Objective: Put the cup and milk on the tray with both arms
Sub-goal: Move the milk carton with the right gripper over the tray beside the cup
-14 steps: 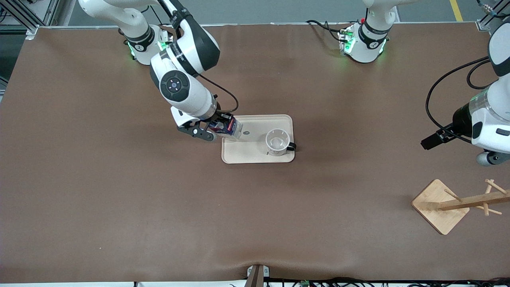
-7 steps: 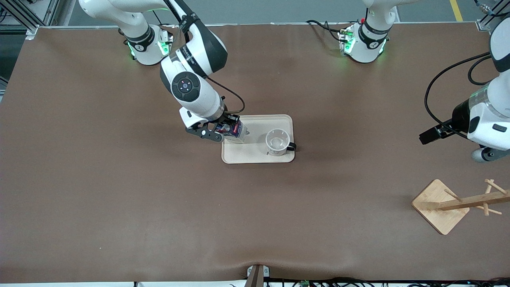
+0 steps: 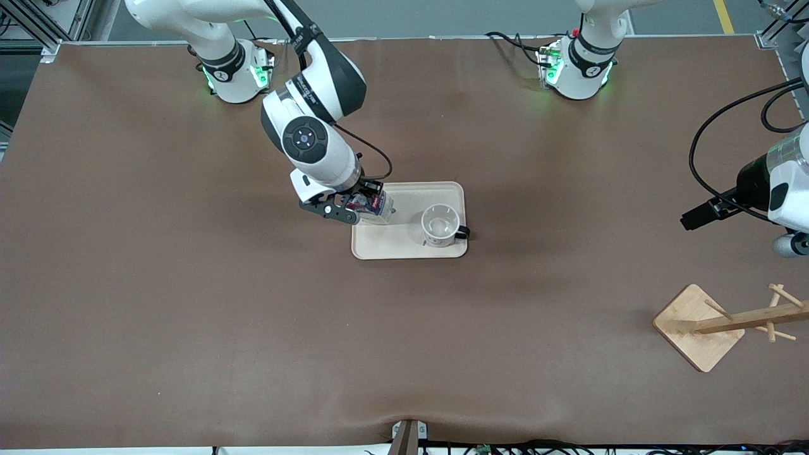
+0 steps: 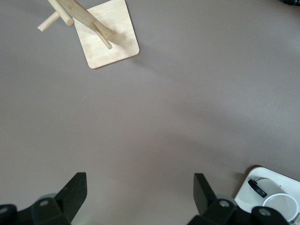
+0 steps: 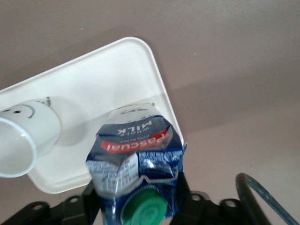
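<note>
Milk (image 3: 371, 208) stands on tray (image 3: 404, 246) at the right arm's end, tipped, cap toward right pincer (image 3: 351, 208), whose fingers flank it; grip unclear. Cup (image 3: 440, 225) upright on tray. Left pincer (image 4: 140, 197) spread wide, empty, waits over bare tabletop (image 3: 189, 316).

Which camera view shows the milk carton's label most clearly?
The right wrist view: the milk is at its lower middle, red band and lettering readable, green cap between the right gripper fingers. The front view shows it small, partly hidden under the gripper. The left wrist view does not show it.
</note>
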Available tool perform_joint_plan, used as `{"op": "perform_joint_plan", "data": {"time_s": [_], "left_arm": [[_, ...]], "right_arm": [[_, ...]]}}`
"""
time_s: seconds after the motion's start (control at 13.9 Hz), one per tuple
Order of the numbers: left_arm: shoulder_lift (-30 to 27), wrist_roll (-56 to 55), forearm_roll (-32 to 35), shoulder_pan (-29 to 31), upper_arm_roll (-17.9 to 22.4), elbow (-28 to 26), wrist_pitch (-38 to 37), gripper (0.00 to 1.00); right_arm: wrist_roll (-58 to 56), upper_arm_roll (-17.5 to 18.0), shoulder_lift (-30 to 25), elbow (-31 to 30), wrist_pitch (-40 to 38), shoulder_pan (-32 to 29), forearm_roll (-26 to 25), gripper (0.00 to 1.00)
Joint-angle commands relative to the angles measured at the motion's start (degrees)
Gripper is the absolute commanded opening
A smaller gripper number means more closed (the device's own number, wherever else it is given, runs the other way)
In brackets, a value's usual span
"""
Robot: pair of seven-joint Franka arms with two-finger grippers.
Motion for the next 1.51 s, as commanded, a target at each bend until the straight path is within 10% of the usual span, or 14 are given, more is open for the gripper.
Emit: {"op": "perform_joint_plan", "data": {"time_s": [0.0, 0.94, 1.44], "left_arm": [[-1.60, 1.21, -1.16, 0.42, -0.41, 0.63, -1.74, 1.00], [-2.48, 1.48, -1.07, 0.33, -0.94, 0.54, -3.76, 1.00], [-2.40, 1.65, -1.07, -0.11, -1.03, 0.54, -3.76, 1.00]], "right_arm": [[1.81, -0.78, 1.77, 1.46, -0.27, 1.49, -1.81, 1.00], [3.40, -0.78, 1.50, 5.85, -5.10, 1.05, -1.81, 1.00], [3.22, -0.96, 1.42, 23.06, -23.70, -4.21, -4.27, 1.00]]}}
